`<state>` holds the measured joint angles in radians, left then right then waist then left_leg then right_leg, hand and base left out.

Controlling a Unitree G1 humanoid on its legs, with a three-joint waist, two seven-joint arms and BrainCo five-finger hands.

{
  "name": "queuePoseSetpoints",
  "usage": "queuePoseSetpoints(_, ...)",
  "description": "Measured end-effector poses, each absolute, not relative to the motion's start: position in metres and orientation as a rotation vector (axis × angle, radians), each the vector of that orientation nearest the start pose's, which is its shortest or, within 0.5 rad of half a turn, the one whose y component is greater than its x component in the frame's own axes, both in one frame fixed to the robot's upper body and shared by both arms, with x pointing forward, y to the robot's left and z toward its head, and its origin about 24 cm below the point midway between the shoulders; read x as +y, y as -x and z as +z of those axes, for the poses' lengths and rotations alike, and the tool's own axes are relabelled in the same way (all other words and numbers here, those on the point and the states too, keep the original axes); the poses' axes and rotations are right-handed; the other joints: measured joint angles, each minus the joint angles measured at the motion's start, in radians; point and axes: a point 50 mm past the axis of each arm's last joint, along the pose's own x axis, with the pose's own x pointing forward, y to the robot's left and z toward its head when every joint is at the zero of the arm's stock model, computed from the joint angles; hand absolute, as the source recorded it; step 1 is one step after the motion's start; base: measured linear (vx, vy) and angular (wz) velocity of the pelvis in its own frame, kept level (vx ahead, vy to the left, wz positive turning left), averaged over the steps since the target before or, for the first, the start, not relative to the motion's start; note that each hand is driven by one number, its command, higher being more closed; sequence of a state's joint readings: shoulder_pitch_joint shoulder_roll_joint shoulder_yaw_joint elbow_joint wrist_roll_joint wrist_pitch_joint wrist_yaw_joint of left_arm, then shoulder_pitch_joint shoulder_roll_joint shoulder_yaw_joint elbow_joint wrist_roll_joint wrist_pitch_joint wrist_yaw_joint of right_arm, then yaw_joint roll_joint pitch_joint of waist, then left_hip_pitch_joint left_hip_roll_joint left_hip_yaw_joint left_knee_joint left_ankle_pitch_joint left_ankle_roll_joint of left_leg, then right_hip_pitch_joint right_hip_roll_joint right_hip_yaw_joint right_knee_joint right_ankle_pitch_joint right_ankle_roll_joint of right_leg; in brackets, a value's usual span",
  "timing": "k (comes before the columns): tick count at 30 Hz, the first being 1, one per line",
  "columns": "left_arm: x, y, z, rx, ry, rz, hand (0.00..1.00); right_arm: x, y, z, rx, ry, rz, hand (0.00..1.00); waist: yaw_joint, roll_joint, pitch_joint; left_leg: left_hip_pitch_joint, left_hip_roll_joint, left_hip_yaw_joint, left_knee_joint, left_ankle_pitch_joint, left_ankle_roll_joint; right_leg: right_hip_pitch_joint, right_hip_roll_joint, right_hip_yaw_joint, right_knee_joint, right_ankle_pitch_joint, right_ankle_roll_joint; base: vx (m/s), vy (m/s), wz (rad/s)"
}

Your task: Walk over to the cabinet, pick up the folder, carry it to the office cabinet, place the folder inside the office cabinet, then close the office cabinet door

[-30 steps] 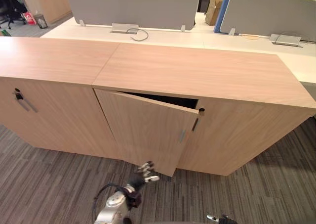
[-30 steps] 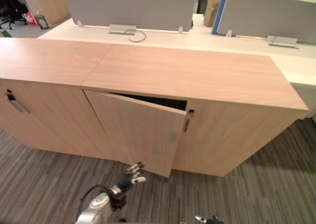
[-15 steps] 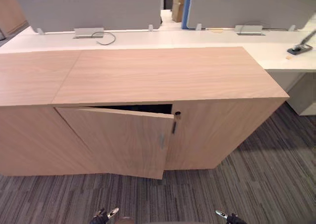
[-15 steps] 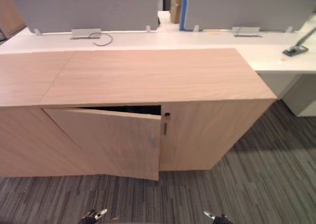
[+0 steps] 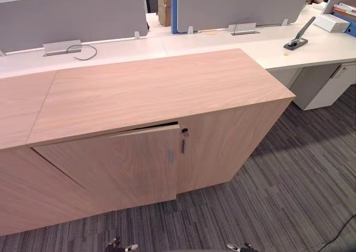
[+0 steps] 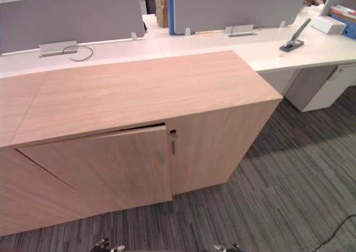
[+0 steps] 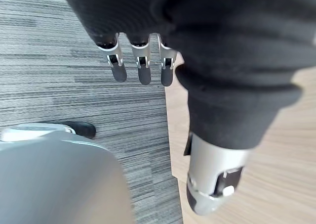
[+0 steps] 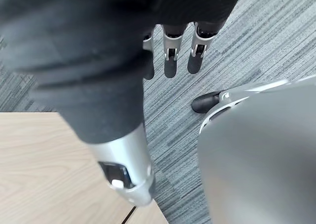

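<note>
Dead ahead: the office cabinet, a long, low light-wood unit that spans most of the view. It stands on grey striped carpet. Behind it, touching its back edge, is a white tabletop with two grey divider screens upright on it. A cardboard box sits in the gap between the screens. A black stapler-like tool lies on the tabletop to the right; I can't tell exactly what it is.

The cabinet door isn't fully shut. There's a thin dark gap along its top edge, and its handle side stands slightly proud of the neighbouring door. The slim vertical handle is near the free edge. The neighbouring door is flush, with a keyhole at its top corner.

The left hand is low, at the bottom edge of the head views. Its fingers are straight and apart from the thumb, empty, and hang over the carpet just beside wood panelling. The right hand is low too, with straight fingers, and empty.

Folder: in neither hand. The cabinet interior is hidden behind the door, so I can't tell whether it's inside.
</note>
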<state>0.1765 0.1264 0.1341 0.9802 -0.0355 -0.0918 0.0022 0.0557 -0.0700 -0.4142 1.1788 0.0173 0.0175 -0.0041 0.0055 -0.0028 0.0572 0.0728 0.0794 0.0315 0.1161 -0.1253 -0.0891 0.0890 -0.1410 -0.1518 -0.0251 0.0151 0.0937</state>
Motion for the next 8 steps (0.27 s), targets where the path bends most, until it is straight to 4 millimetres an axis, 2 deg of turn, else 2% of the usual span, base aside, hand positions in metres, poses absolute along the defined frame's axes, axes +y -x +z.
queuePoseSetpoints(8,0.2189,-0.08,-0.1549,1.027,-0.021,0.256,0.0,-0.2159,-0.0625,-0.1698,1.227,-0.178,-0.422,0.0,-0.003,-0.005,-0.015,0.009,-0.002,0.012,-0.022,0.001,0.0,0.006,0.001,0.003,-0.036,0.017,-0.005,0.02,0.012,-0.05)
